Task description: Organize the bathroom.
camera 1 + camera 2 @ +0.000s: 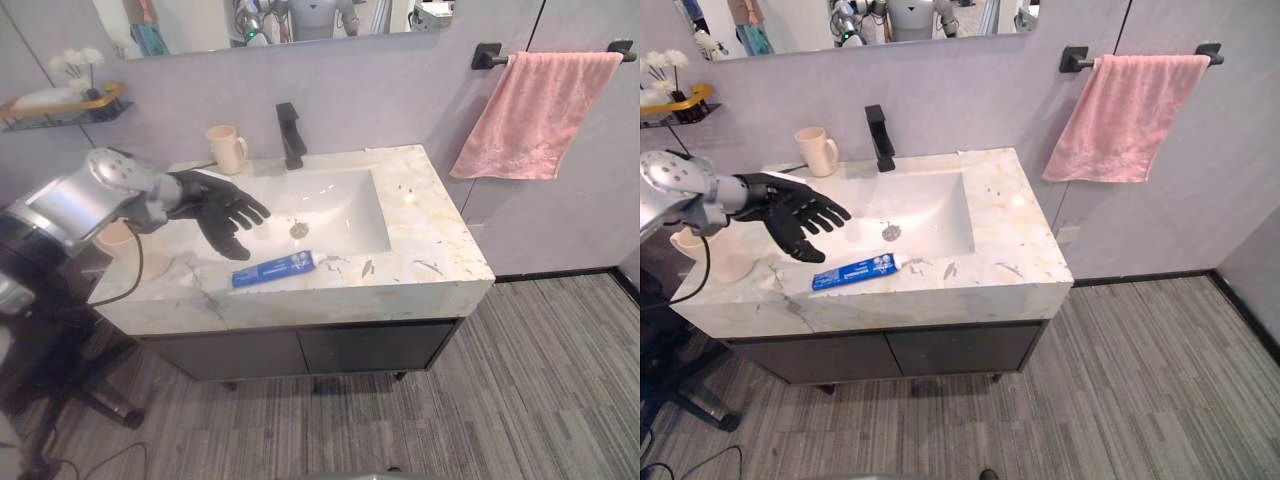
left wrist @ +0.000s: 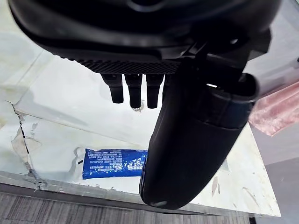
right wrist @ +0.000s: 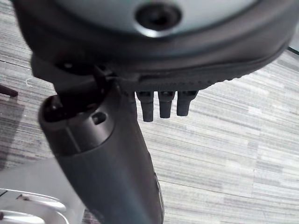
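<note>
Polished stone, soft cloth and matt black fittings in front of you.

You have a glossy marble-look countertop [image 1: 420,240] with grey and tan veins, and a smooth white basin [image 1: 340,205] that catches the light. The faucet [image 1: 290,135] and the towel bar [image 1: 555,52] look like matt black metal, and the pink towel [image 1: 535,112] is soft, fuzzy cloth. The toothpaste tube [image 1: 273,269] is shiny blue plastic, the mug [image 1: 227,148] smooth cream ceramic. Your left hand [image 1: 222,210] is dark matt plastic on a brushed silver arm. The floor [image 1: 520,400] looks like streaked grey wood-grain planks; the cabinet [image 1: 300,350] is dark and matt.
</note>
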### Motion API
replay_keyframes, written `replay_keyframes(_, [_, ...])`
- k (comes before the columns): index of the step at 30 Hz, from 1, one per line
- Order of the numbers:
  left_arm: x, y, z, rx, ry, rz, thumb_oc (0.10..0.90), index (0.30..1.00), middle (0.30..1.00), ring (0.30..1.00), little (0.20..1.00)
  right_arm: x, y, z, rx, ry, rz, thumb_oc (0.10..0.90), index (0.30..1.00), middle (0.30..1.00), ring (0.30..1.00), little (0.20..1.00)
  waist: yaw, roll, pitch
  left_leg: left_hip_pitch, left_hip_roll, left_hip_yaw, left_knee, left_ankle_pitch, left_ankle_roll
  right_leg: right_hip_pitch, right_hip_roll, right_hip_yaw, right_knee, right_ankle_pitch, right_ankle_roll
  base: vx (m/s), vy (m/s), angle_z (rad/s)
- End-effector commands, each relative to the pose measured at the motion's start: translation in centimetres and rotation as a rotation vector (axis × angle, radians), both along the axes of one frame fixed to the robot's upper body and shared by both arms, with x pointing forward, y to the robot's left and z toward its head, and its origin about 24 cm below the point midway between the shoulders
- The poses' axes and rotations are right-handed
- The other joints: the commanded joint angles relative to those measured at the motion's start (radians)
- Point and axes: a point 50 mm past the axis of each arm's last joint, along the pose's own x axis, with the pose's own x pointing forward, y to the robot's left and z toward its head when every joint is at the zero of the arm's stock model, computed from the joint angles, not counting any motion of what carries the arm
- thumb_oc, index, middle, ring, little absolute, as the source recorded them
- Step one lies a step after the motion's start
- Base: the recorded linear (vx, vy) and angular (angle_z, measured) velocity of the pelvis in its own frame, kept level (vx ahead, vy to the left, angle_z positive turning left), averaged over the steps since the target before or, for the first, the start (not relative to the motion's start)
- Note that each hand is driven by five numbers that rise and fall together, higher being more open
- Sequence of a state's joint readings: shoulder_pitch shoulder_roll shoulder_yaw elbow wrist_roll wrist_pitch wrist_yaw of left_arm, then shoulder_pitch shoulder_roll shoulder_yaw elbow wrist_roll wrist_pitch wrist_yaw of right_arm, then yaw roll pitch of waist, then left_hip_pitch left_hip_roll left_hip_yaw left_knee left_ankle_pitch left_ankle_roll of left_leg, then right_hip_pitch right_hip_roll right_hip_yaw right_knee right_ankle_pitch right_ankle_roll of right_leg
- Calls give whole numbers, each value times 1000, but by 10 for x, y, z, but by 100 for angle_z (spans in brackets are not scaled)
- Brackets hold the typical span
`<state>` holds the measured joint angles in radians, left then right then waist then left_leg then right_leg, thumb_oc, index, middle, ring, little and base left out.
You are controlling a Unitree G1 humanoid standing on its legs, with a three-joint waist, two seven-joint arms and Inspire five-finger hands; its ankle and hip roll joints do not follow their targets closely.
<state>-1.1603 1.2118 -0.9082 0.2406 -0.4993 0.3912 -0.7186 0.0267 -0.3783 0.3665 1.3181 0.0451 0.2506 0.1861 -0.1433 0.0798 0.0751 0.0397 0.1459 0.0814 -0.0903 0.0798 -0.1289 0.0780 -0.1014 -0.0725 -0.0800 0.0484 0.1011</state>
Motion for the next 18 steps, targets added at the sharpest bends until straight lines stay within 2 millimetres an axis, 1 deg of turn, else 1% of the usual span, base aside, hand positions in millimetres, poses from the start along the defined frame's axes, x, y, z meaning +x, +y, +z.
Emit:
replay_keyframes(1, [-1, 12, 76, -18, -310, 59, 800, 900, 900, 900, 900, -17, -18, 6, -64, 74, 11, 800, 900, 900, 900, 900, 8, 24, -22, 13, 53, 96, 3, 17, 21, -42, -38, -4, 3, 16, 50, 0, 0, 0])
replay_keyframes(8, [-1, 14, 68, 10, -271, 75, 800, 900, 900, 900, 900, -14, -21, 8, -73, 57, 13, 800, 900, 900, 900, 900, 1, 31, -16, 14, 51, 100, 3, 17, 20, -42, -40, 0, 4, 16, 50, 0, 0, 0])
replay_keyframes(15, [1, 20, 59, -26, -232, 112, 800, 900, 900, 900, 900, -18, -22, 8, -79, 57, 9, 800, 900, 900, 900, 900, -5, 31, -14, 15, 51, 104, 3, 17, 20, -43, -42, 2, 3, 17, 51, 0, 0, 0])
replay_keyframes(18, [2, 22, 54, -46, -212, 129, 800, 900, 900, 900, 900, -16, -24, 9, -79, 41, 5, 800, 900, 900, 900, 900, -9, 34, -8, 13, 54, 106, 3, 20, 18, -49, -42, 4, 10, 16, 50, 0, 0, 0])
